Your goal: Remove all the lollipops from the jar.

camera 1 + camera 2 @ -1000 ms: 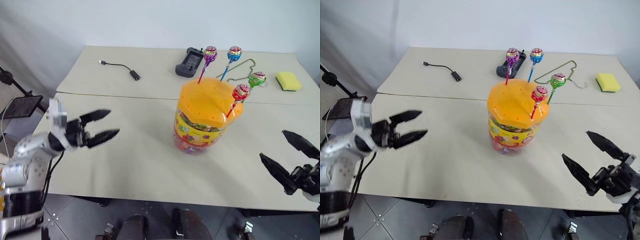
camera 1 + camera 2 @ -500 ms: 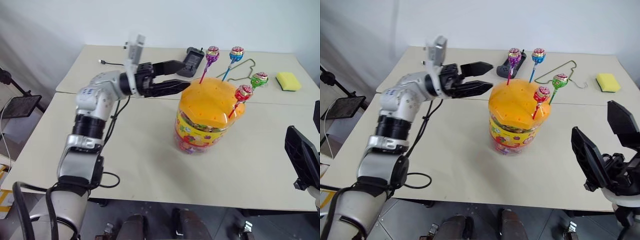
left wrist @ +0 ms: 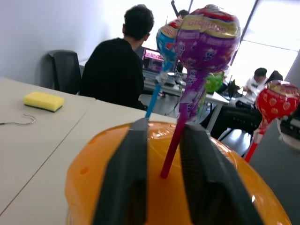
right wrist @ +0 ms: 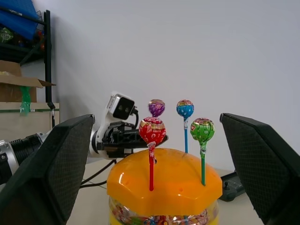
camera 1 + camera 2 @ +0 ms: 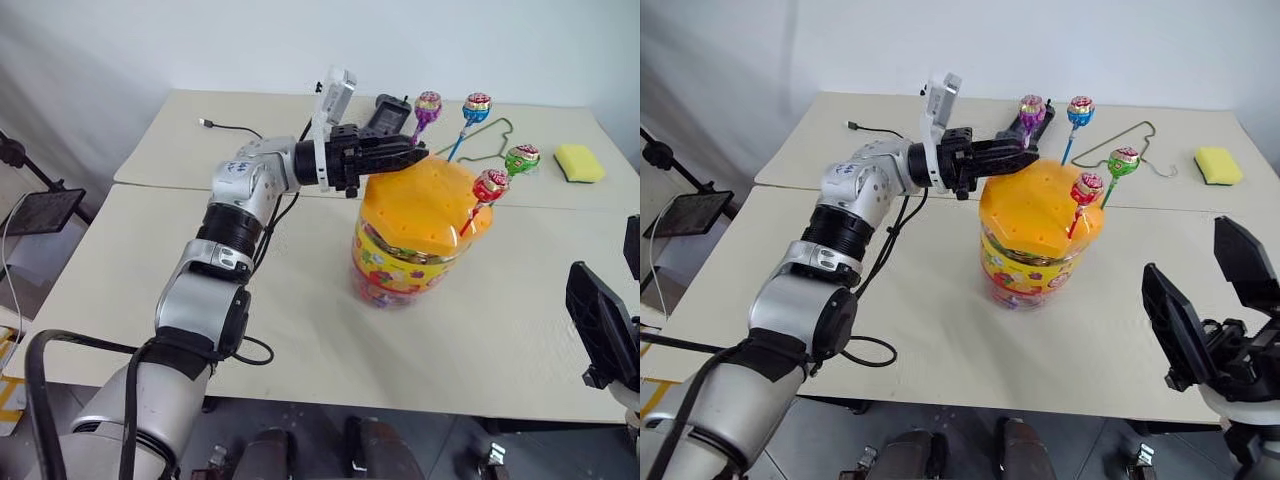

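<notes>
Near right: the right gripper (image 5: 1210,300) hangs off the table's near edge, its two black fingers spread wide and holding nothing. Two pale tables (image 5: 290,300) stand butted together, a seam running left to right between them. On the near table, right of centre, stands the jar (image 5: 418,240), a clear tub with a yellow cartoon label and a domed orange lid. Four lollipops stand upright in the lid: red (image 5: 489,186) at the near right, green (image 5: 518,159) beyond it, blue (image 5: 476,106) and purple (image 5: 428,104) at the far side. The left gripper (image 3: 161,159) reaches in from the left over the lid, its fingers drawn narrow on either side of the purple lollipop's pink stick. On the far table lie a black cable (image 5: 240,135) at left, a dark handheld device (image 5: 1012,130) behind the jar, a wire hanger (image 5: 1130,140) and a yellow sponge (image 5: 578,162) at far right. A plain white wall (image 5: 300,40) closes the scene behind. In the left wrist view, seated people (image 3: 119,70) and bright windows (image 3: 276,28) appear beyond the tables.
</notes>
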Robot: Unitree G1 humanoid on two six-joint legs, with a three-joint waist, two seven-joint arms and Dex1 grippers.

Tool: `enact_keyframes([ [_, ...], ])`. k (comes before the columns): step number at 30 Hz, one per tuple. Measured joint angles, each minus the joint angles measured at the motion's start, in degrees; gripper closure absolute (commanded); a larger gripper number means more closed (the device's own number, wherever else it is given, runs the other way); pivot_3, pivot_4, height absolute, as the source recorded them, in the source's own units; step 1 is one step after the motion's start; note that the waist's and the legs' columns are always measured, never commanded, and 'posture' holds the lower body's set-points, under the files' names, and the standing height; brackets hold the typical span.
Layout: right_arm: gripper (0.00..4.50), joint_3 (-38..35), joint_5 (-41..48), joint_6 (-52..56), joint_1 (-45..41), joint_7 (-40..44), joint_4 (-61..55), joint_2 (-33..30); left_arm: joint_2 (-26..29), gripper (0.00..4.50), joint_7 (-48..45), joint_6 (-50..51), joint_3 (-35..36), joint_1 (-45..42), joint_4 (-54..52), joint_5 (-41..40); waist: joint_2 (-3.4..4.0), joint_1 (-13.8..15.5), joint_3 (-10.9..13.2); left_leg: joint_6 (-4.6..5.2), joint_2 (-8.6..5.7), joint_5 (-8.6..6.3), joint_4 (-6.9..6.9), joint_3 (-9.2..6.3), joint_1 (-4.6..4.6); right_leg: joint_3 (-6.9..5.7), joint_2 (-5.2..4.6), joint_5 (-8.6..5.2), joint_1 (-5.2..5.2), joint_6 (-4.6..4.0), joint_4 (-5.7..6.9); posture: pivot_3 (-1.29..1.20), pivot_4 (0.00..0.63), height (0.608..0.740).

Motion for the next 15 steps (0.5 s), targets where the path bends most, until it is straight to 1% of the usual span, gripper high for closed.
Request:
enact_keyframes([
  [1, 0.0, 0.0, -0.1, 0.0, 0.0, 0.0, 0.0, 0.0, -0.2, 4.47, 0.1, 0.0, 0.5, -0.4, 0.1, -0.2, 0.0, 0.1, 0.0, 0.0, 0.0, 0.0, 0.0, 0.0, 0.0, 0.0, 0.0, 0.0, 0.0, 0.0, 0.0, 0.0, 0.15, 0.74],
  [4, 0.0, 0.4, 0.0, 0.0, -0.3, 0.3, 0.0, -0.2, -2.4, 4.47, 1.9, 0.8, 7.1, -3.0, 1.0, -4.8, -0.05, 0.2, 0.0, 0.04, 0.0, -0.02, 0.06, -0.01, -0.04, -0.02, 0.0, 0.0, 0.0, 0.01, 0.0, 0.0, 0.15, 0.74],
  [6, 0.0, 1.1, 0.6, 0.3, -1.4, 1.0, 0.1, -1.7, -2.3, 4.47, 4.4, 1.7, 10.9, -4.8, 1.1, -7.2, -0.05, -0.1, 0.0, 0.05, 0.0, -0.03, 0.08, 0.01, -0.02, 0.0, -0.01, 0.01, 0.0, 0.03, 0.01, 0.0, 0.15, 0.74],
  [7, 0.0, 1.7, 1.2, 0.6, -2.9, 1.5, 0.3, -3.4, -1.4, 4.47, 6.3, 2.2, 12.3, -5.4, 0.9, -8.1, -0.05, -0.4, 0.0, 0.05, 0.01, -0.04, 0.08, 0.05, 0.01, 0.03, -0.01, 0.01, 0.01, 0.04, 0.02, 0.0, 0.15, 0.74],
  [10, 0.0, 2.0, 2.7, 2.7, -6.6, 4.3, 1.1, -9.3, 3.8, 4.47, 9.5, 3.3, 12.5, -3.5, -1.8, -6.6, -0.04, -1.3, 0.0, -0.01, 0.03, 0.0, 0.01, 0.11, 0.18, 0.08, 0.01, 0.01, 0.03, 0.04, 0.14, 0.0, 0.15, 0.74],
  [12, 0.0, 3.1, 3.6, 4.7, -7.7, 7.7, 1.9, -13.4, 9.3, 4.47, 11.2, 3.4, 10.0, 1.6, -6.0, -2.8, -0.01, -1.5, 0.0, -0.18, 0.04, 0.09, -0.18, 0.12, 0.33, 0.11, 0.02, 0.01, 0.02, 0.04, 0.24, 0.0, 0.15, 0.74],
  [13, 0.0, 3.6, 3.6, 5.6, -8.0, 9.2, 2.6, -14.7, 12.0, 4.47, 11.9, 3.6, 8.9, 4.4, -7.6, -0.9, -0.04, -1.6, 0.0, -0.29, 0.08, 0.15, -0.2, 0.12, 0.34, 0.1, 0.05, 0.01, 0.01, 0.04, 0.28, 0.0, 0.15, 0.74],
  [15, 0.0, 4.2, 3.7, 6.8, -9.3, 11.3, 3.9, -16.0, 15.5, 4.47, 13.3, 5.8, 7.7, 9.1, -9.9, 1.2, -0.13, -1.1, 0.1, -0.37, 0.09, 0.19, -0.11, 0.01, 0.14, 0.03, 0.03, 0.02, -0.13, 0.04, 0.38, 0.0, 0.15, 0.74],
])
